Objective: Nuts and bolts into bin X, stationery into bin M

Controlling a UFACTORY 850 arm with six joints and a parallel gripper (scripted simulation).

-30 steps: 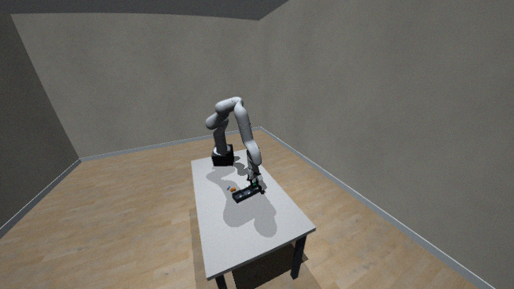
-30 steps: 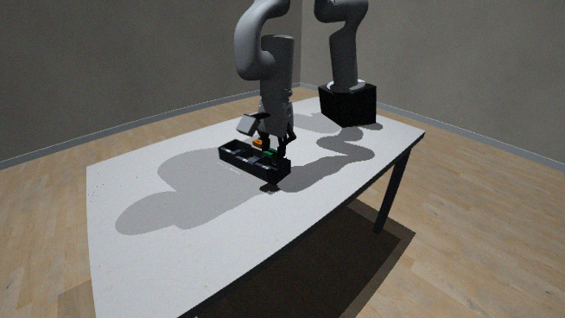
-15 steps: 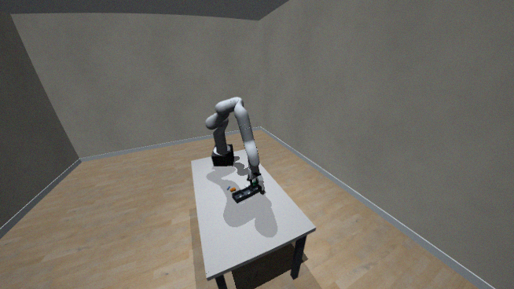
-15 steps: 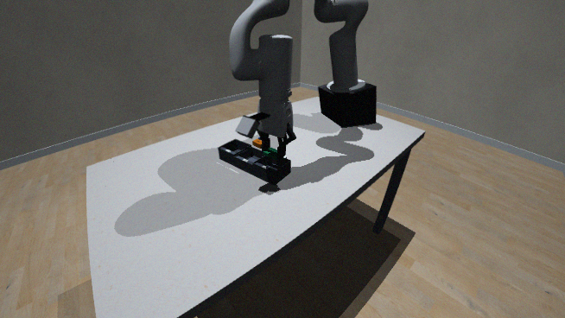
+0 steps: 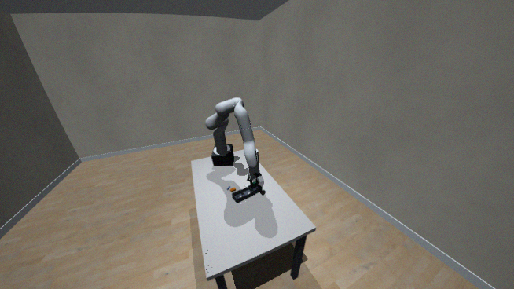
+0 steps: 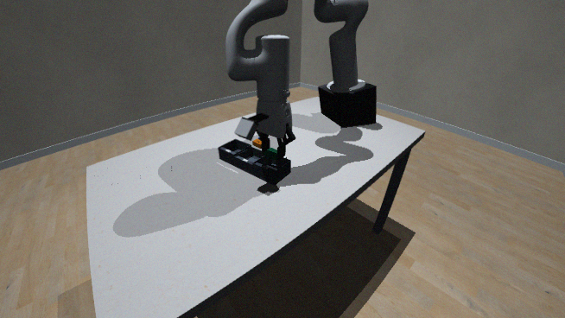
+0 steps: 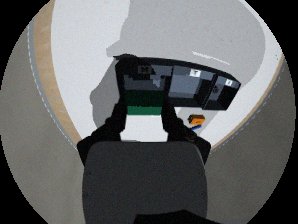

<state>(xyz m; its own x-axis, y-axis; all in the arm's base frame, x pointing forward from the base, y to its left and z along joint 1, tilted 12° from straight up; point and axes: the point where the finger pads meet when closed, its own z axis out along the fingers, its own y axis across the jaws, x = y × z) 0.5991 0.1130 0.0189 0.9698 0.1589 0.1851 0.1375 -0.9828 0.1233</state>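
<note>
grey table (image 6: 142,242) fills scene, arm (image 5: 244,122) bent over from black base (image 6: 367,113) at far end. long black row of bins (image 6: 242,162) sits mid-table, divided into compartments — labels too small to read. gripper (image 7: 145,115) hangs right over end compartment, fingers clamped on green block (image 7: 144,111) — held just above bin rim. small orange thing (image 5: 233,189) on table beside bins, tiny blue thing (image 5: 228,188) just next to it.
</note>
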